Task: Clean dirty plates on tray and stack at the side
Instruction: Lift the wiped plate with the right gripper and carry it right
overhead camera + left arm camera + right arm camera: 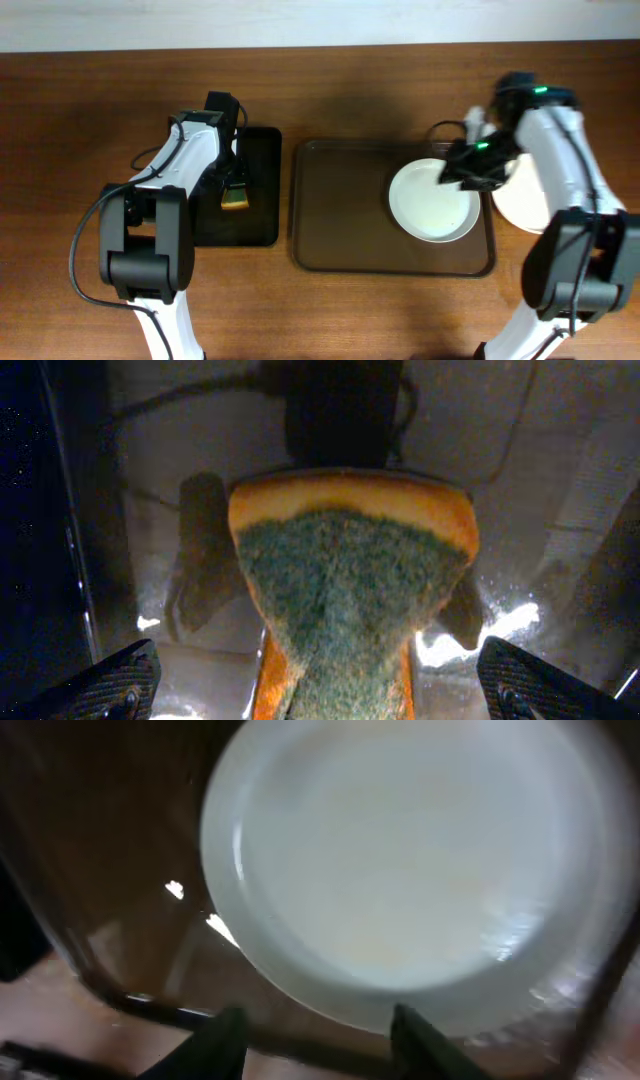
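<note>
1. The tabletop (350,310), brown wood, carries everything.
2. The tray (330,220) lies at its middle.
3. A black tray (262,200) sits just left of the tray, apart from it.
4. 1 plate (430,210), plain white, lies flat in the tray's right half.
5. A 2nd plate (520,210) rests on the tabletop just right of the tray, partly hidden by the right arm (560,150).
6. A sponge (235,198), green side up, lies on the black tray.
7. The left jaws hang spread wide over the sponge, clear of it.
8. The right jaws stand parted over the tray's plate, at its rim, gripping nothing.
</note>
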Controlling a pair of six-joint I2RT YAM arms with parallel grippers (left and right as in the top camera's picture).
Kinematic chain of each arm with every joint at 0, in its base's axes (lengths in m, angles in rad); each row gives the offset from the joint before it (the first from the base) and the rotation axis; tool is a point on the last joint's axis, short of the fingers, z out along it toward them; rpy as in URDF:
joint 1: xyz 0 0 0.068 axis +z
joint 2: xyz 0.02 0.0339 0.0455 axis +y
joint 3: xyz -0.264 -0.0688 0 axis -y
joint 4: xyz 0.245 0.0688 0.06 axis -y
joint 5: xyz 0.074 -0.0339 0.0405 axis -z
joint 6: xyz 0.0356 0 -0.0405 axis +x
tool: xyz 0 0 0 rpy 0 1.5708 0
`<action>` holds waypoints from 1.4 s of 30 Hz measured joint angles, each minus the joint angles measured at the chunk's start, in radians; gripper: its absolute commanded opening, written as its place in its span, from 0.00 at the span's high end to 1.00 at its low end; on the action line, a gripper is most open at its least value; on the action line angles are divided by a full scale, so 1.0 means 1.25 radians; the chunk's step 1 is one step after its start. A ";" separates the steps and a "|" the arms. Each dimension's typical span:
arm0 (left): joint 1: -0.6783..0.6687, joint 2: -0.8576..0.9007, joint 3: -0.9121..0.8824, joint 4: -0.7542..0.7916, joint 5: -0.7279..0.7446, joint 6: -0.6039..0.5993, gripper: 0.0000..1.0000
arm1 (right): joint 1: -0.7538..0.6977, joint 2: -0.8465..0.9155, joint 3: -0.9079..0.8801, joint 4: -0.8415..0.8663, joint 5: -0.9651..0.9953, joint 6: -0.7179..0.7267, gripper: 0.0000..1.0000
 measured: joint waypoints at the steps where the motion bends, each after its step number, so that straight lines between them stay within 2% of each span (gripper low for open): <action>1: 0.000 0.000 0.000 0.000 0.000 0.000 0.00 | 0.048 0.000 -0.041 0.036 0.016 0.016 0.56; 3: 0.000 0.000 0.000 -0.002 0.000 0.000 0.00 | 0.100 0.000 -0.095 0.092 0.057 0.044 0.56; 5: 0.000 0.000 0.000 0.000 0.000 0.000 0.00 | 0.103 0.000 -0.111 0.112 0.113 0.070 0.56; 8: 0.000 0.000 0.000 0.000 0.000 0.000 0.00 | 0.047 0.000 -0.107 0.091 0.158 0.092 0.53; 12: 0.000 0.000 0.000 0.000 0.000 0.000 0.00 | -0.075 0.000 -0.109 0.071 0.185 0.107 0.55; 15: 0.000 0.000 0.000 0.000 0.000 0.000 0.00 | -0.094 0.000 -0.135 0.102 0.187 0.110 0.59; 20: 0.000 0.000 0.000 0.000 0.000 0.000 0.00 | -0.084 0.000 -0.204 0.155 0.197 0.113 0.59; 23: 0.000 0.000 0.000 0.000 0.000 0.000 0.00 | -0.084 0.000 -0.234 0.178 0.209 0.120 0.70; 28: 0.000 0.000 0.000 0.000 0.000 0.000 0.00 | -0.084 0.000 -0.240 0.202 0.211 0.126 0.73; 30: 0.000 0.000 0.000 0.000 0.000 0.000 0.00 | -0.084 0.000 -0.247 0.228 0.211 0.125 0.89; 34: 0.000 0.000 0.000 0.000 0.000 0.000 0.00 | -0.084 0.000 -0.254 0.241 0.211 0.128 0.87; 35: 0.000 0.000 0.000 0.000 0.000 0.000 0.00 | -0.084 0.000 -0.258 0.254 0.211 0.128 0.89; 36: 0.000 0.000 0.000 0.000 0.000 0.000 0.00 | -0.084 0.000 -0.265 0.270 0.210 0.128 0.96; 39: 0.000 0.000 0.000 0.000 0.000 0.000 0.00 | -0.085 -0.020 -0.281 0.299 0.199 0.127 0.96; 42: 0.000 0.000 0.000 0.000 0.000 0.000 0.00 | -0.084 -0.020 -0.248 0.241 0.146 0.125 0.96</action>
